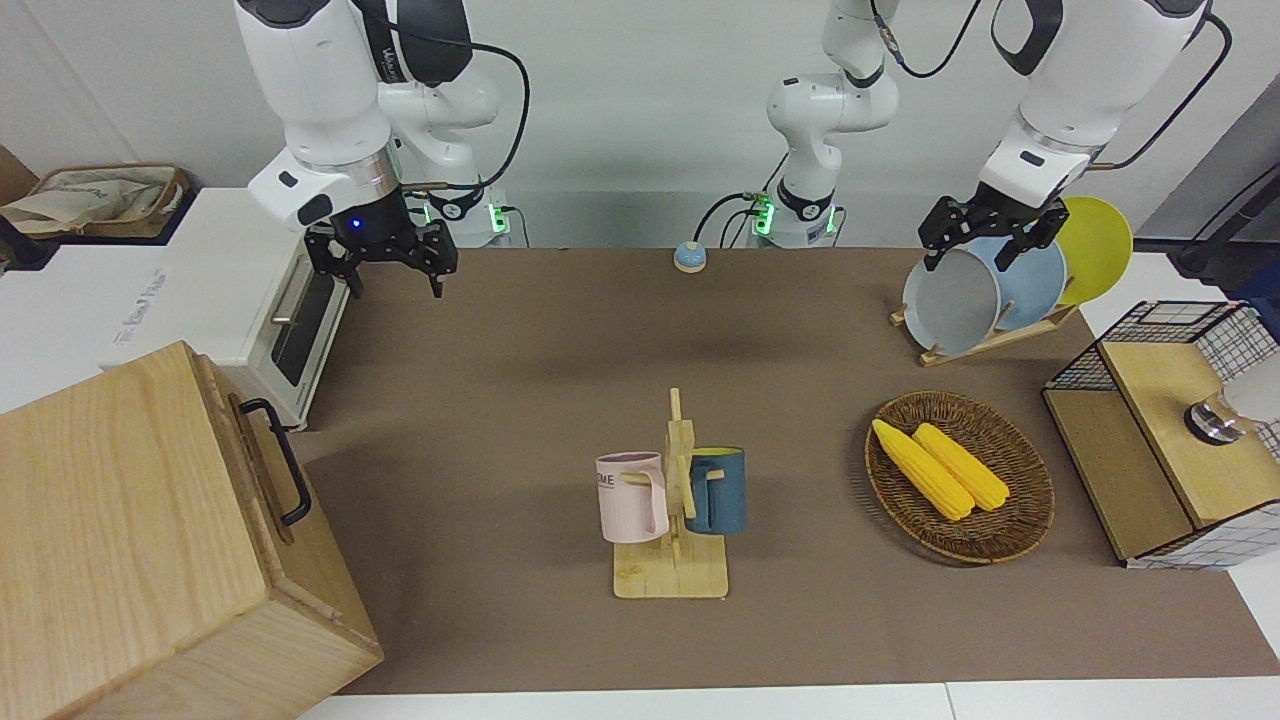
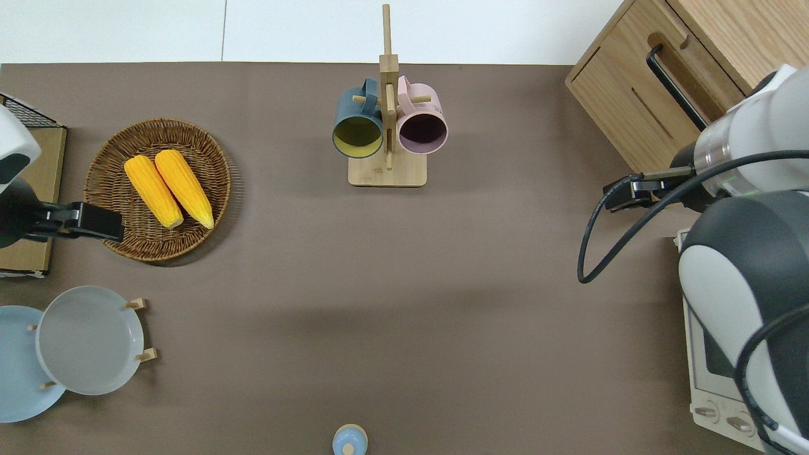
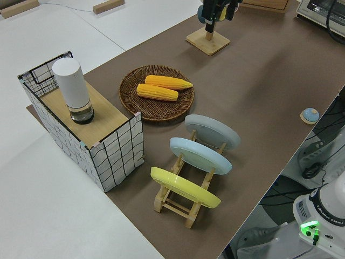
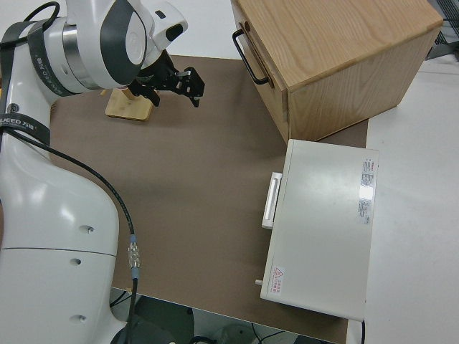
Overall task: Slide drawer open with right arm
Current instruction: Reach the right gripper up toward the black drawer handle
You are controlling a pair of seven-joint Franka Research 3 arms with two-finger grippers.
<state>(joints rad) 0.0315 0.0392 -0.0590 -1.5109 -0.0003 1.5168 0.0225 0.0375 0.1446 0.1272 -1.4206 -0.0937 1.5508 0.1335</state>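
Right hand [image 1: 390, 272] is up in the air with its fingers spread wide, gripping nothing, over the bare brown surface [image 2: 404, 272] just off the corner of the wooden box [image 2: 682, 57]. The drawer [image 2: 641, 95] sits shut in that box, at the right arm's end of the surface, its black handle [image 1: 278, 460] untouched and well apart from the hand. The white oven [image 4: 323, 229] stands beside the box, nearer to the robots. The left arm is parked, its hand [image 1: 985, 240] open too.
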